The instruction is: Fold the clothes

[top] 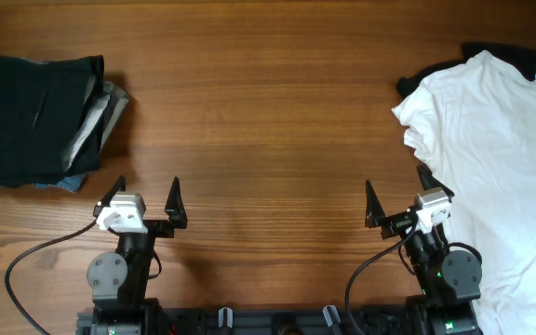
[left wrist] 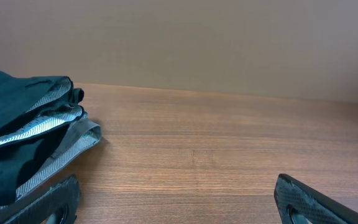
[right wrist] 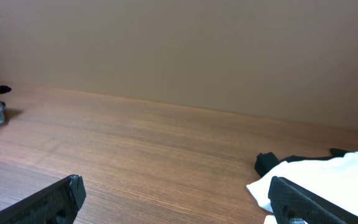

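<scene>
A large white T-shirt (top: 501,140) lies spread at the right side of the table, over a black garment (top: 505,51) that shows at its top edge. A stack of folded dark and grey clothes (top: 40,121) sits at the far left. My left gripper (top: 144,200) is open and empty near the front edge, just right of that stack (left wrist: 17,137). My right gripper (top: 401,200) is also open and empty, with its right finger at the shirt's left edge. In the right wrist view the white T-shirt (right wrist: 340,174) lies beyond the right fingertip (right wrist: 297,196).
Bare wooden table (top: 268,112) stretches between the stack and the shirt. Both arm bases and their cables stand along the front edge (top: 277,321). A plain wall (left wrist: 216,43) closes the far side.
</scene>
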Motion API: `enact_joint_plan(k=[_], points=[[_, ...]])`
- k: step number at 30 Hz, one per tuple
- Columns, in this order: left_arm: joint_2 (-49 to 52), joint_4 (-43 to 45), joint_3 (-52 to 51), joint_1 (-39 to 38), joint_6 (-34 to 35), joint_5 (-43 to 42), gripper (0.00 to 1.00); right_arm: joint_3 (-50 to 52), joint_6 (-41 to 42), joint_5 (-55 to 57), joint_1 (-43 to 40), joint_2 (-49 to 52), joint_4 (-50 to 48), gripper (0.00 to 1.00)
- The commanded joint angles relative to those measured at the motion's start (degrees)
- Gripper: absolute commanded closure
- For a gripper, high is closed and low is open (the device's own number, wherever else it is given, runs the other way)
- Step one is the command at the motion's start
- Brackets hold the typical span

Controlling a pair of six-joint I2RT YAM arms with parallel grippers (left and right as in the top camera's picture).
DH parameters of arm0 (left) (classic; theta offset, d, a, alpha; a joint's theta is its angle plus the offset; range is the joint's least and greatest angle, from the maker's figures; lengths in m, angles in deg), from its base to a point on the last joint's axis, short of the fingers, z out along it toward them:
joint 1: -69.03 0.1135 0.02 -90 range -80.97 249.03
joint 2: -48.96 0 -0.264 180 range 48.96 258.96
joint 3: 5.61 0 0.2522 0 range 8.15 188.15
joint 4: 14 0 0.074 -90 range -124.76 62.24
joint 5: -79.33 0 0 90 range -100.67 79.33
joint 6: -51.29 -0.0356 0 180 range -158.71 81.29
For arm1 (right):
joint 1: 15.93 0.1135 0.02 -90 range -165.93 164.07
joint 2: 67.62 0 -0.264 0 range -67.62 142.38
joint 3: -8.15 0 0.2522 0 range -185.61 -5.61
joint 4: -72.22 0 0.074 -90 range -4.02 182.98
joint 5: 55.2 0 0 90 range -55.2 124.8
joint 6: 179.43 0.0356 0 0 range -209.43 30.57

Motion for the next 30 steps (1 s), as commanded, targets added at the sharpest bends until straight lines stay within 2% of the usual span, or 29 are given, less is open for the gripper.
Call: enact_joint_plan(k=[1, 30], points=[[-0.35, -0.09, -0.37, 0.26, 0.37, 0.13, 0.0, 0.04, 0.87, -0.96, -0.28, -0.61, -0.28, 0.0], [-0.35, -0.04, -0.37, 0.26, 0.37, 0.09, 0.0, 0.04, 0.48, -0.74, -0.28, -0.61, -1.49, 0.0]])
